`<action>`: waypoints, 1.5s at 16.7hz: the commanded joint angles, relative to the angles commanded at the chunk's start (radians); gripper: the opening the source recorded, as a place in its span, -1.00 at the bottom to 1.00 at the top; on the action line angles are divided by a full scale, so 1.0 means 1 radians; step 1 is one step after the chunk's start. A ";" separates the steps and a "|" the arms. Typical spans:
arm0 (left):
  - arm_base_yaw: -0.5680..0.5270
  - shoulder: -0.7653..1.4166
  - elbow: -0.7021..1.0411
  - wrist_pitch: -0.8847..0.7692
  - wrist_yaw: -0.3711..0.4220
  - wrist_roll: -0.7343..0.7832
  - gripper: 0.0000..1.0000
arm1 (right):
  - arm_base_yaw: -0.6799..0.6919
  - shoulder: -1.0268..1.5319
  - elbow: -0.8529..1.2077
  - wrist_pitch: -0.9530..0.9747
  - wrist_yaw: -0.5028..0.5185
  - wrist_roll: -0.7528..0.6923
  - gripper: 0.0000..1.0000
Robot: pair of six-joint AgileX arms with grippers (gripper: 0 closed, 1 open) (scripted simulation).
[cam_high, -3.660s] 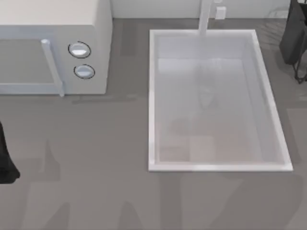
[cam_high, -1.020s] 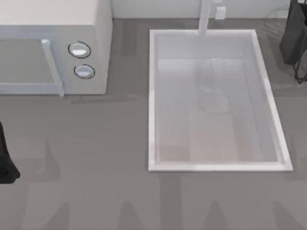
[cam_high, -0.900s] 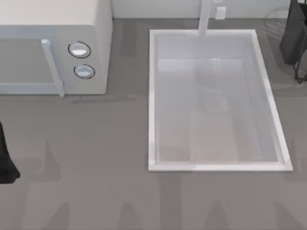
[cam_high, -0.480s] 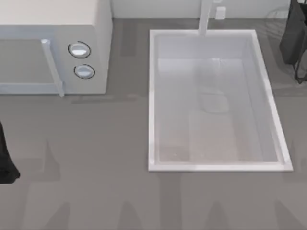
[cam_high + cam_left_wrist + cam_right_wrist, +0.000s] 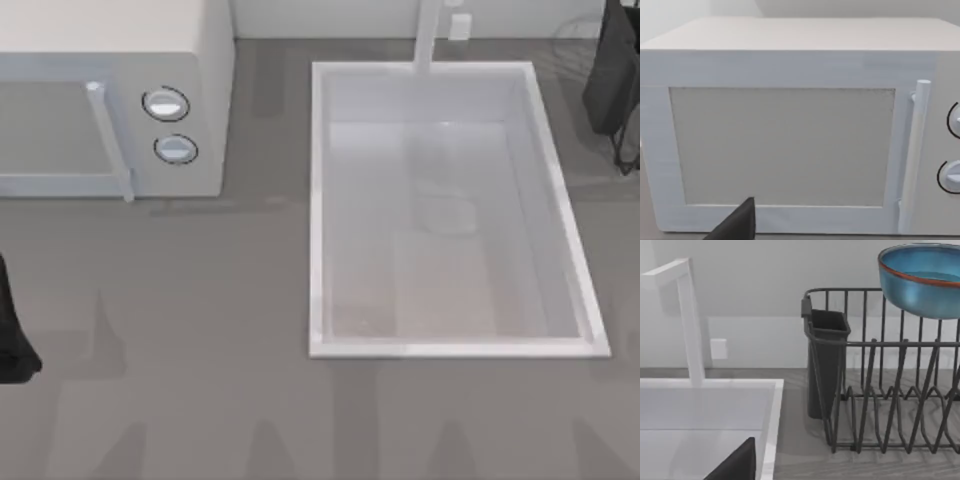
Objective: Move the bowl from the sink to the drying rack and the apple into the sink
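Note:
The blue bowl (image 5: 922,280) with its reddish rim is at the top of the dark wire drying rack (image 5: 880,390). It stands upright and nothing grips it. The white sink (image 5: 320,200) holds nothing, and its faucet post (image 5: 428,35) rises at the back. The apple is out of view. A dark part of my right gripper (image 5: 737,462) hangs over the sink's rim near the rack. My left arm (image 5: 12,335) is parked at the table's left edge. My left gripper (image 5: 737,222) faces the microwave.
A white microwave (image 5: 110,100) with two round knobs (image 5: 166,104) and a bar handle stands at the back left. The rack's dark utensil holder (image 5: 826,360) stands beside the sink's right rim (image 5: 560,200). Grey counter (image 5: 200,330) spreads in front.
Only faint shading on the sink floor has shifted. The arms, sink and microwave stand as before.

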 joint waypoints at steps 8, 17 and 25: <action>0.000 0.000 0.000 0.000 0.000 0.000 1.00 | 0.000 0.000 0.000 0.000 0.000 0.000 1.00; 0.000 0.000 0.000 0.000 0.000 0.000 1.00 | -0.028 0.161 0.134 -0.114 -0.005 -0.029 1.00; 0.000 0.000 0.000 0.000 0.000 0.000 1.00 | -0.148 0.832 0.598 -0.561 0.007 -0.143 1.00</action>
